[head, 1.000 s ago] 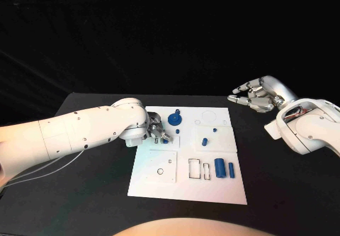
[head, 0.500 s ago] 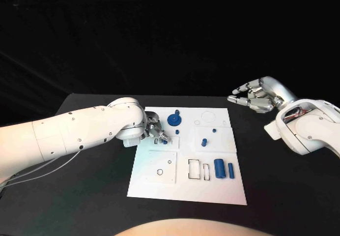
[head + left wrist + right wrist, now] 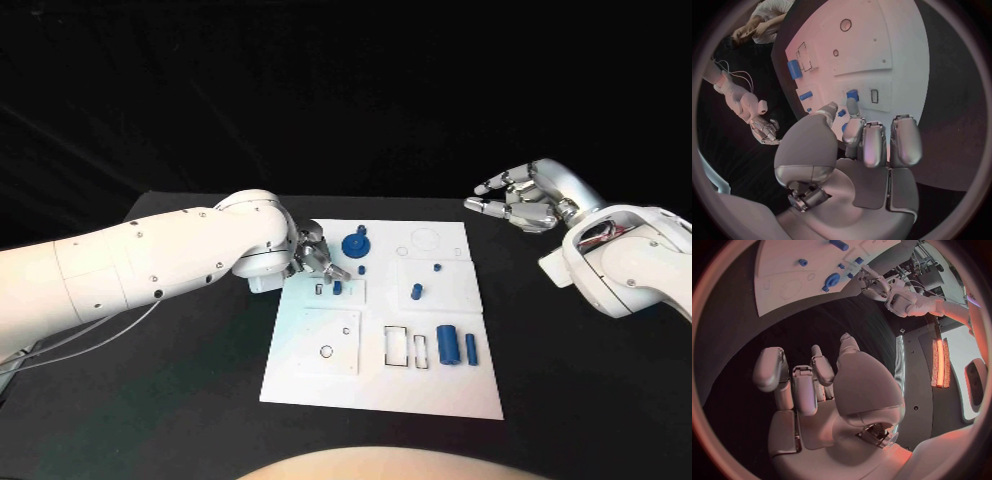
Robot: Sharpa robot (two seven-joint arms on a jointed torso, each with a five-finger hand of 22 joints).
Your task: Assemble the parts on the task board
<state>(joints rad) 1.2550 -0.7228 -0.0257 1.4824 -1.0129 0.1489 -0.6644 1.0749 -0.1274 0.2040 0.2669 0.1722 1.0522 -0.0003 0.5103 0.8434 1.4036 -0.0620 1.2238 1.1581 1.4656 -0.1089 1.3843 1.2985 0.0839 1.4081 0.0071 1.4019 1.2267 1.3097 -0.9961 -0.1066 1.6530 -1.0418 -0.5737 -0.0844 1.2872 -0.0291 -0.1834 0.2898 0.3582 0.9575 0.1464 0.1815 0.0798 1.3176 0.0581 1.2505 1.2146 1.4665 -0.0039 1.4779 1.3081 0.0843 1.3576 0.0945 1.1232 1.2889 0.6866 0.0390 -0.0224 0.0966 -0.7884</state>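
The white task board (image 3: 382, 385) lies mid-table. My left hand (image 3: 315, 260) hovers at its back left corner, thumb and one finger stretched toward a small blue piece (image 3: 338, 287) that stands by a slot; in the left wrist view the fingertip (image 3: 852, 106) is at that piece (image 3: 852, 94) and nothing is in the hand (image 3: 861, 145). A round blue part (image 3: 356, 243), a tiny peg (image 3: 362, 269), another piece (image 3: 415, 291) and two blue cylinders (image 3: 449, 342) sit on the board. My right hand (image 3: 522, 200) floats empty, fingers loosely curved, off the board's back right corner.
Empty rectangular slots (image 3: 395, 343) and a square plate with a hole (image 3: 327, 340) occupy the board's near half. Black table (image 3: 188, 400) surrounds the board on every side. The right wrist view shows the board (image 3: 786, 260) and my left hand (image 3: 873, 285) far off.
My left hand has drawn back a little from the small blue piece, which now shows more fully. The left arm has swung slightly toward the back. The right hand has stayed put.
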